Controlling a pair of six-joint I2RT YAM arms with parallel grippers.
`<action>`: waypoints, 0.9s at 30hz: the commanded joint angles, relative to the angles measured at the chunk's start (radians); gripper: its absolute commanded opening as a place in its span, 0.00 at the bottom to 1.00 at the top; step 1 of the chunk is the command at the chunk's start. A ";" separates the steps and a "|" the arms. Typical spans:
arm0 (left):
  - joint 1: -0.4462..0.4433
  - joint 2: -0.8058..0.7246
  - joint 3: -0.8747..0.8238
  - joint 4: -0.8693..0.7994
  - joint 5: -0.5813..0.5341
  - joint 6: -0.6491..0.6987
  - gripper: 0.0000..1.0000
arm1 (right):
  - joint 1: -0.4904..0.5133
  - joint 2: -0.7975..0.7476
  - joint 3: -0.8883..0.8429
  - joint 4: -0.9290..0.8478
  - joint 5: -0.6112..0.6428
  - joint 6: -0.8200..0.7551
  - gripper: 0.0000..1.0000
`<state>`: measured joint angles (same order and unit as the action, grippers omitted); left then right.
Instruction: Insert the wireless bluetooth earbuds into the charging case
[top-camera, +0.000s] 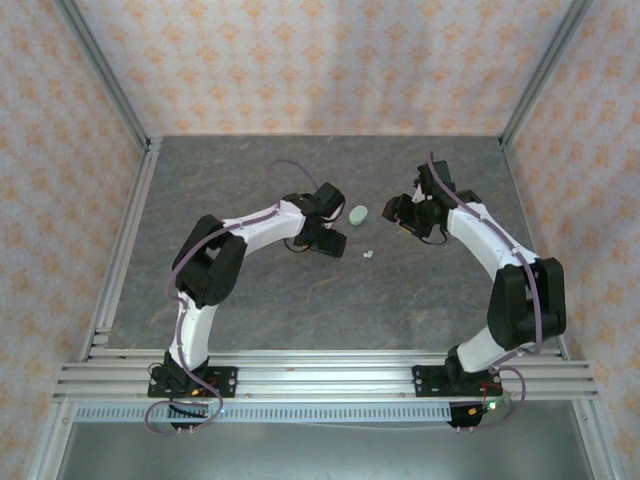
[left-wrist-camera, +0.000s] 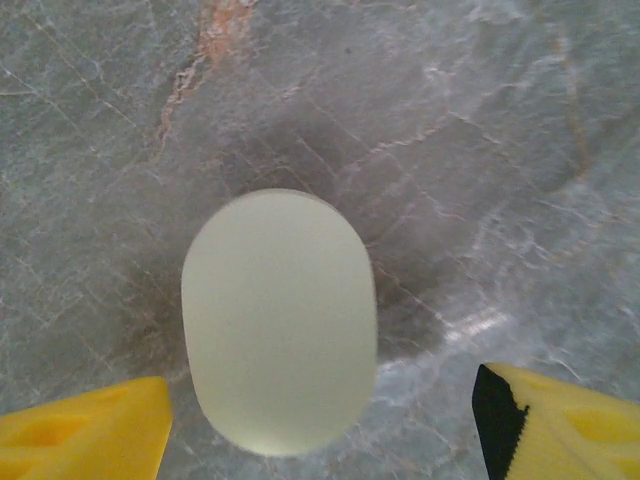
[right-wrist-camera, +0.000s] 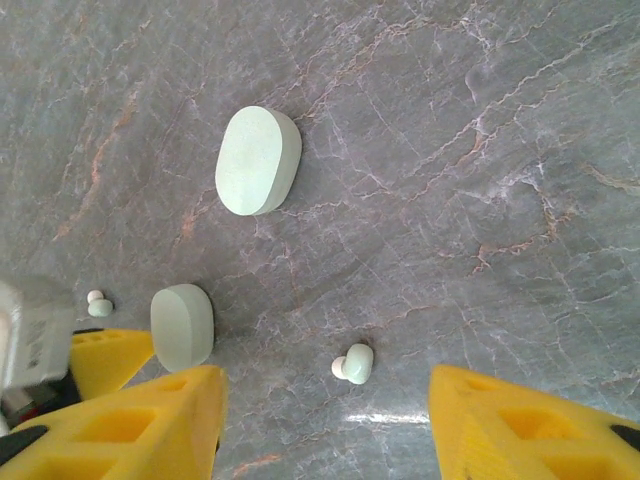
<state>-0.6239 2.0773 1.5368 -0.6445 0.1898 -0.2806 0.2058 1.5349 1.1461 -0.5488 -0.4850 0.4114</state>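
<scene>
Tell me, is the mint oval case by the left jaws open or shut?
Shut. The left wrist view shows the case as one smooth oval, no lid raised, no sockets showing.

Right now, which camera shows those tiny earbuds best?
The right wrist view: one earbud lies large and sharp, a second earbud sits farther left. In the top external view they shrink to a pale speck.

walls (top-camera: 300, 60): peach floral wallpaper | table (top-camera: 250, 290): grey marbled top | frame (top-camera: 100, 85): aluminium posts | light: soft, even
</scene>
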 joint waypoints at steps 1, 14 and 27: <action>0.001 0.017 0.045 -0.024 -0.059 -0.006 0.77 | -0.008 -0.039 -0.012 -0.016 0.026 0.013 0.57; 0.001 -0.003 -0.079 0.147 -0.076 0.078 0.44 | -0.008 -0.053 -0.007 -0.009 -0.038 0.052 0.57; -0.002 -0.293 -0.341 0.341 0.094 0.206 0.18 | -0.006 -0.095 -0.084 0.067 -0.327 0.193 0.56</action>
<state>-0.6220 1.8896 1.2217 -0.3695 0.2150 -0.1421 0.2058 1.4876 1.0821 -0.5198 -0.7017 0.5407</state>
